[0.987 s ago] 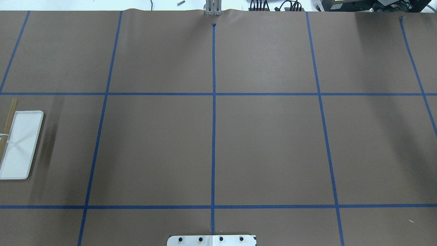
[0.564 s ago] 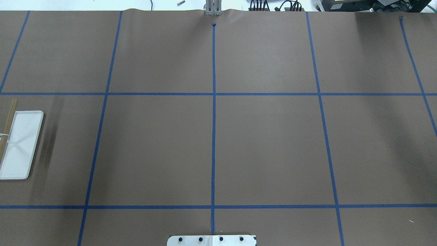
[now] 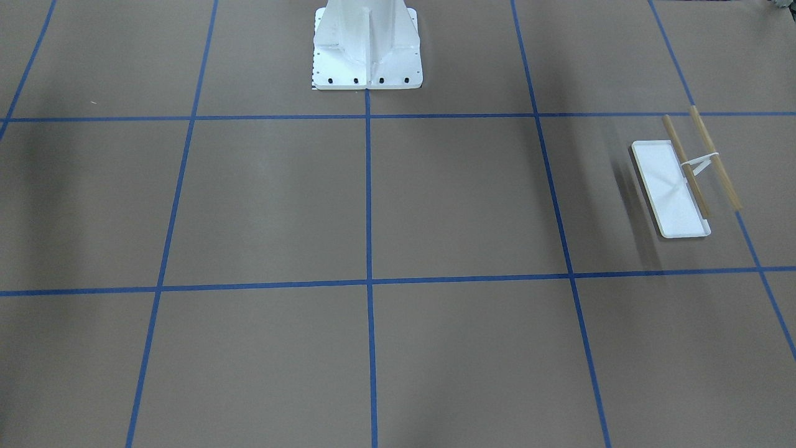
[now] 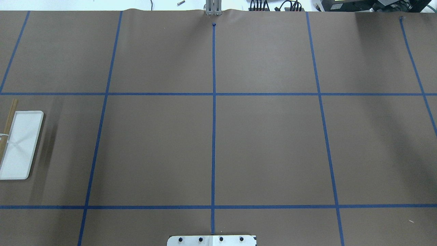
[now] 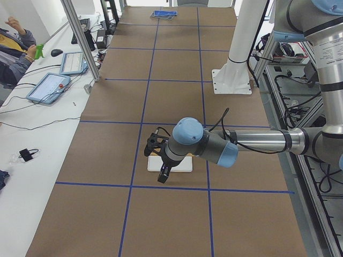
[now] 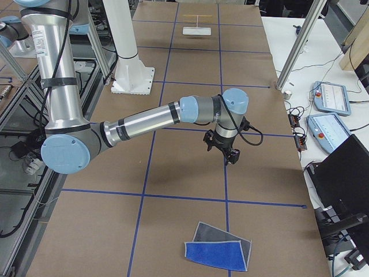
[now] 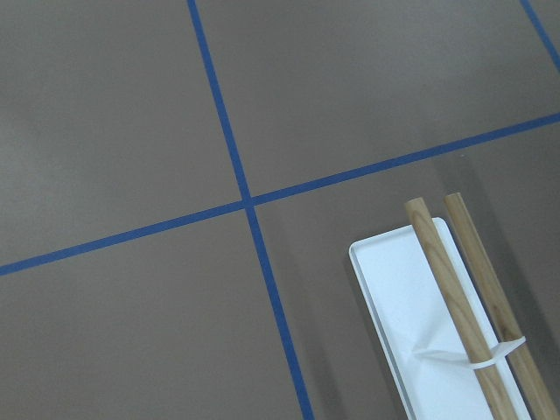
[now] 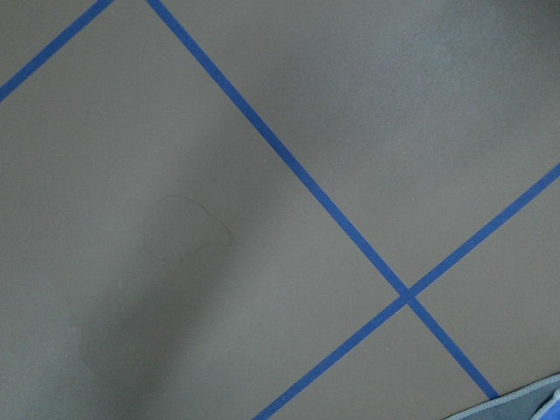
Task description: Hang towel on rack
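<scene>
The towel lies flat on the brown table at the robot's right end, folded so that a blue face and a grey face both show. Its corner shows in the right wrist view, and it is far off in the exterior left view. The rack, a white tray base with two wooden rods, stands at the left end. It also shows in the overhead view and the left wrist view. My left gripper hovers over the rack; it is open. My right gripper hangs above bare table, short of the towel; it is open.
The large white bolted pedestal stands at the robot's edge of the table. Blue tape lines divide the brown surface. Metal posts, tablets and a seated operator are along the far side.
</scene>
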Controlling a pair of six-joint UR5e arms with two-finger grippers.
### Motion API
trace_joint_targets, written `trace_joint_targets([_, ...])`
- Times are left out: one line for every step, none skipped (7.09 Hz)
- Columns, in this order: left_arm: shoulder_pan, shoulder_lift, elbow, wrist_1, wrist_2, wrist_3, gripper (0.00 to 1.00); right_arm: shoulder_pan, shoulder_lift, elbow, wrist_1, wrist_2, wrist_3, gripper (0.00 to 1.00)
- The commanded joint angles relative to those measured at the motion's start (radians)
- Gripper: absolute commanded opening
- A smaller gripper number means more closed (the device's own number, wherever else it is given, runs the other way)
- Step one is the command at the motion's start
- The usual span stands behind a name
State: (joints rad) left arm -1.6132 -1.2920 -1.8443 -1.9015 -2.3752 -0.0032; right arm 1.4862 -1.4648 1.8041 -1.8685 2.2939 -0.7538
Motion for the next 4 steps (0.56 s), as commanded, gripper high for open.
trace_joint_targets([0.001, -0.12, -0.004, 0.339, -0.015, -0.03, 0.98, 0.031, -0.058, 0.023, 0.0, 0.001, 0.002, 1.0])
trace_joint_targets([-0.001, -0.118, -0.031, 0.393, -0.01, -0.029, 0.98, 0.035, -0.11, 0.034, 0.002, 0.004, 0.007, 1.0])
trace_joint_targets([-0.001, -0.11, -0.05, 0.392, -0.016, -0.034, 0.98, 0.054, -0.129, 0.008, 0.0, 0.002, 0.051, 1.0])
trace_joint_targets([0.001, -0.11, -0.053, 0.392, -0.018, -0.076, 0.98, 0.098, -0.14, -0.029, 0.002, -0.004, 0.15, 1.0])
